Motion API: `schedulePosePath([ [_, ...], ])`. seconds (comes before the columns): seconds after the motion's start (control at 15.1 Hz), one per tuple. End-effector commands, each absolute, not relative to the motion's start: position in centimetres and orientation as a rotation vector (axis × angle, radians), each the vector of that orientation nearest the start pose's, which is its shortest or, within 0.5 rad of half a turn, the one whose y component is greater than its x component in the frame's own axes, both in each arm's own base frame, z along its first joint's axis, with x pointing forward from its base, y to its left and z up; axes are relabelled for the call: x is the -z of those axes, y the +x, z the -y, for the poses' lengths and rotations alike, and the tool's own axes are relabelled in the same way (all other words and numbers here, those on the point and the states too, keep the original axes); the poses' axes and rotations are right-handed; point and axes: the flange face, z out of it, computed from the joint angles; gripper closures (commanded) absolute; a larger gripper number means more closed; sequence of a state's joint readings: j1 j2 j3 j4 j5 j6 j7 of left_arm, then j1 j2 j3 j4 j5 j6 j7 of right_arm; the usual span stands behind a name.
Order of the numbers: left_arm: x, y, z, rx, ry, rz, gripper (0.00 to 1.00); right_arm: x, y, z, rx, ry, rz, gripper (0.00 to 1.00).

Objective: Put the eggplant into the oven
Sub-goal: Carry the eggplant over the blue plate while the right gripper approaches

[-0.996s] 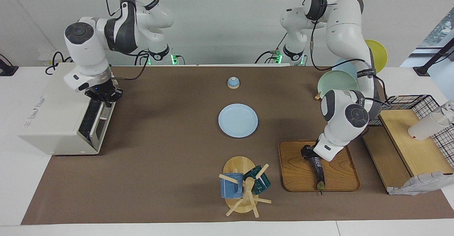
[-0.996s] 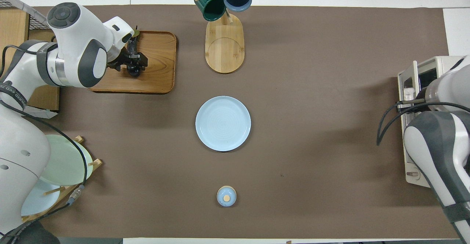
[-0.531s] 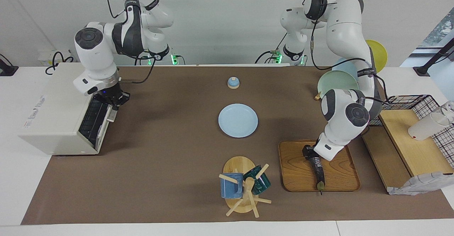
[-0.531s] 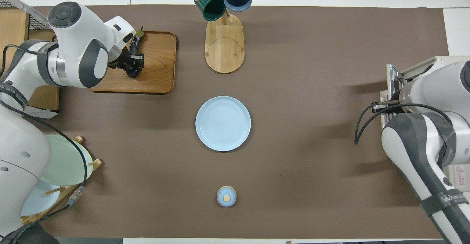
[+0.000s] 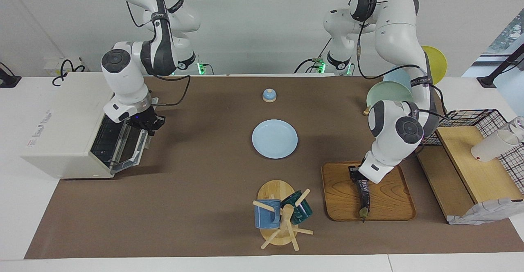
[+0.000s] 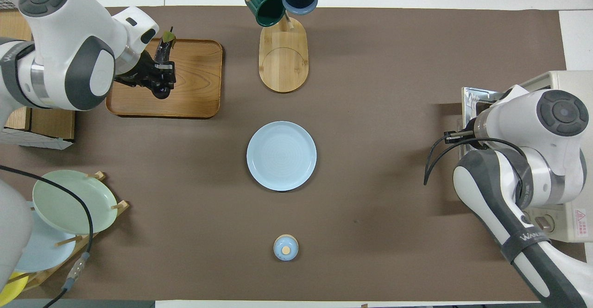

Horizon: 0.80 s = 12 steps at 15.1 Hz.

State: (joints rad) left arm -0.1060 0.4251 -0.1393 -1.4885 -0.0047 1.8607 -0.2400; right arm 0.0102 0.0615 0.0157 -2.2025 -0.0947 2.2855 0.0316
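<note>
Left gripper clamped on stem-opposite end of long, slim, dark purple glossy eggplant, lifted over rectangular wooden tray; green stem tip hanging low, just above tray edge farthest from robots. Tilt likely from end grip. Left arm folded, wrist bent steeply down over tray.

Right gripper at metal bar handle of boxy off-white toaster oven, well apart from tray at right arm's end of table; finger spacing not discernible. Dark glass door part-way down, presumably being opened to admit eggplant. Right forearm angled down toward door top.
</note>
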Motion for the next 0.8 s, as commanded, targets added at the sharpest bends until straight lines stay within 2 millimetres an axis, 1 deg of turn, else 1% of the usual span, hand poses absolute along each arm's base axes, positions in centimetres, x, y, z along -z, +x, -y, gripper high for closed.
schedulePosePath([
  [0.0, -46.4, 59.9, 19.6, -0.163, -3.195, 0.134, 1.00, -33.8, 54.1, 0.6, 0.098, -3.221, 0.066, 1.00],
  [0.13, -47.4, 57.3, 23.9, -0.173, -3.212, 0.169, 1.00, -33.0, 54.0, 0.6, 0.099, -3.204, 0.044, 1.00],
  [0.2, -47.4, 56.1, 26.5, -0.174, -3.207, 0.179, 1.00, -32.7, 54.0, 0.6, 0.089, -3.199, 0.035, 1.00],
  [0.27, -47.5, 55.2, 28.6, -0.160, -3.210, 0.187, 1.00, -32.3, 54.0, 0.6, 0.079, -3.195, 0.028, 1.00],
  [0.33, -47.2, 54.5, 29.9, -0.143, -3.217, 0.189, 1.00, -32.2, 54.0, 0.5, 0.077, -3.184, 0.012, 1.00],
  [0.4, -46.9, 53.0, 31.6, -0.134, -3.223, 0.175, 1.00, -31.6, 54.0, 0.4, 0.059, -3.175, -0.002, 1.00],
  [0.53, -44.1, 49.7, 34.4, -0.070, -3.241, 0.168, 1.00, -31.0, 54.3, 0.3, 0.078, -3.166, -0.016, 1.00],
  [0.6, -42.3, 48.2, 35.6, -0.044, -3.250, 0.168, 1.00, -30.7, 54.3, -0.8, 0.076, -3.165, 0.016, 1.00],
  [0.66, -40.8, 47.0, 36.3, -0.022, -3.258, 0.159, 1.00, -29.9, 54.3, -0.9, 0.055, -3.164, 0.015, 1.00],
  [0.73, -39.4, 46.4, 36.8, -0.008, -3.264, 0.150, 1.00, -29.5, 54.3, -1.2, 0.047, -3.163, 0.006, 1.00],
])
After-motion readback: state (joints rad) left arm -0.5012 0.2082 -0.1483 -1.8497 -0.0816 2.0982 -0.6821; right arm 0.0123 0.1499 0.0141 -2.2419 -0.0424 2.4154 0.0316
